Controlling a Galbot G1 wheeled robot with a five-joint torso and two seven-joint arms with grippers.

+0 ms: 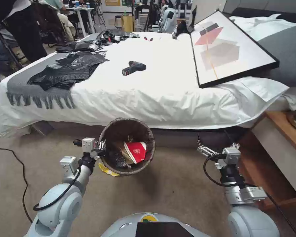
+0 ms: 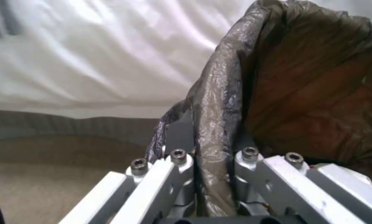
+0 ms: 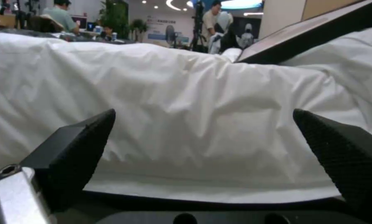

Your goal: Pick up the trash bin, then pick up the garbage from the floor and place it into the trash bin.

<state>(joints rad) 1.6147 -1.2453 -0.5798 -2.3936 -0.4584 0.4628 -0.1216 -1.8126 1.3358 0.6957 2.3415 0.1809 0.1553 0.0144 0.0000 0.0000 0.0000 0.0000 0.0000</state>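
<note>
Gripping the bin (image 1: 128, 130) rim at its nine o'clock, the left gripper (image 1: 102, 146) pinches the bag-lined edge (fingers closed); right gripper (image 3: 202, 146) hangs wide open, holding nothing.

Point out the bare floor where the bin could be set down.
Bare carpet lies between the trash bin and the right gripper, below the bed. Crowded beside the left gripper, clamping the rim: a yellow wrapper lies there.

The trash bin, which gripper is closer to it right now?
Left. The left gripper is clamped on the trash bin at its rim; the right gripper hangs open, well off to the bin's right.
</note>
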